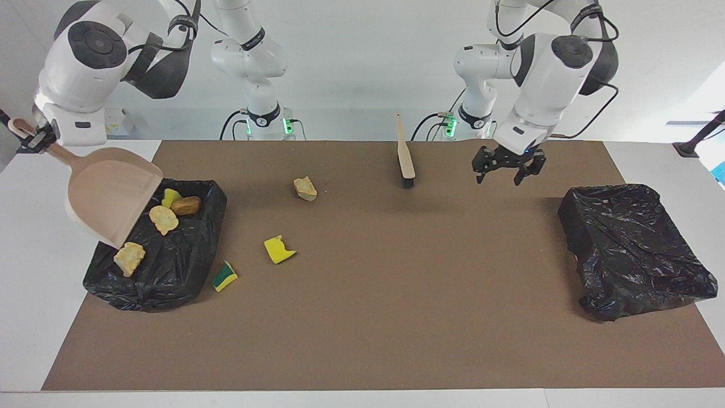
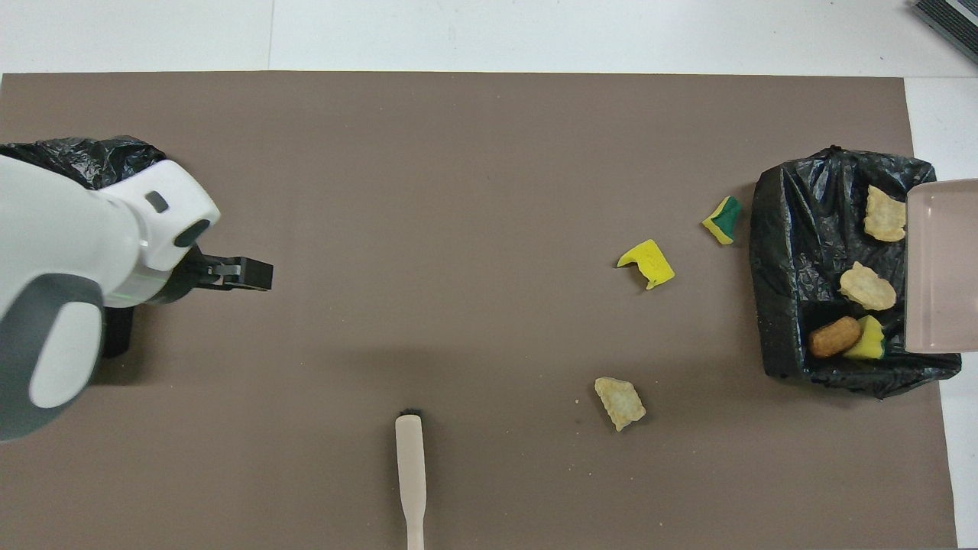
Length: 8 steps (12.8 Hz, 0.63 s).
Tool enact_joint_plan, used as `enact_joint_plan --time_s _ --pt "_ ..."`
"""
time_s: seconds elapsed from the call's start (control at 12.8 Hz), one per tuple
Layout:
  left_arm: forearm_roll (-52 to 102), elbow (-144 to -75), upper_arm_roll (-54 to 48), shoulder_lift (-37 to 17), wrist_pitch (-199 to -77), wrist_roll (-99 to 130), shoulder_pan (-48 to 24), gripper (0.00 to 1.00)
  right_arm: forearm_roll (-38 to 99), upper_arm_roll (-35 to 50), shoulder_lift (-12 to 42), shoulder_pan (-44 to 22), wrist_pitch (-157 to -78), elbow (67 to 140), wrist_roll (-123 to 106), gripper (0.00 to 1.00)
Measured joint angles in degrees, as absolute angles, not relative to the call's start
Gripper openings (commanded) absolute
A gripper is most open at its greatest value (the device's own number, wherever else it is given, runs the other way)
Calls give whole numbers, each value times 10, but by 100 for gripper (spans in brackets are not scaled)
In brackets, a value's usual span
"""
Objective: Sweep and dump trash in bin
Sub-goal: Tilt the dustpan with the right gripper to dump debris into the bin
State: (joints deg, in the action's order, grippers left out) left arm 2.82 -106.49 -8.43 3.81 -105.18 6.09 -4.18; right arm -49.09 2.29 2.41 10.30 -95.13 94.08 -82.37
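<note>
At the left of the facing view, the right claw [image 1: 29, 139] is closed on the handle of the pink dustpan [image 1: 107, 190], which hangs tilted, mouth down, over the edge of the black-lined bin [image 1: 187, 266]; in the overhead view the pan [image 2: 941, 267] shows at the right edge of the frame, over the same bin [image 2: 787, 252]. Four pieces of trash lie inside that bin: a pale beige chunk [image 1: 129, 258] low in the bin's part of the frame, another beige chunk [image 1: 163, 219] above it, an orange-brown chunk [image 1: 186, 205] and a yellow piece [image 1: 170, 197] touching each other near the pan's lip. Three pieces are on the brown mat [image 1: 362, 317] covering the surface: a yellow-and-green sponge bit [image 1: 225, 276] just beside the bin, a bright yellow chunk [image 1: 278, 249] near it toward the frame's centre, and a beige chunk [image 1: 305, 188] higher up. The brush [image 1: 404, 153] lies flat on the mat in the upper middle of the facing view, handle pointing away, with nothing holding it. The left claw [image 1: 508, 167] hovers empty, fingers spread wide, in the upper right of that view, between the brush and the second black-lined bin [image 1: 634, 249], which sits at the right.
</note>
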Motion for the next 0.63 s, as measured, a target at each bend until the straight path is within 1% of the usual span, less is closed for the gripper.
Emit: enact_joint_plan --time_s 0.23,0.47,0.63 --pt "21 -972 -48 26 -976 30 -42 100 -476 38 18 102 -951 939 -824 0" --pt "20 -900 -25 18 -893 9 -45 100 -385 44 16 103 -949 931 -813 0" --pt "13 -865 7 9 -855 -1 -68 100 -317 35 16 109 -947 930 -758 0"
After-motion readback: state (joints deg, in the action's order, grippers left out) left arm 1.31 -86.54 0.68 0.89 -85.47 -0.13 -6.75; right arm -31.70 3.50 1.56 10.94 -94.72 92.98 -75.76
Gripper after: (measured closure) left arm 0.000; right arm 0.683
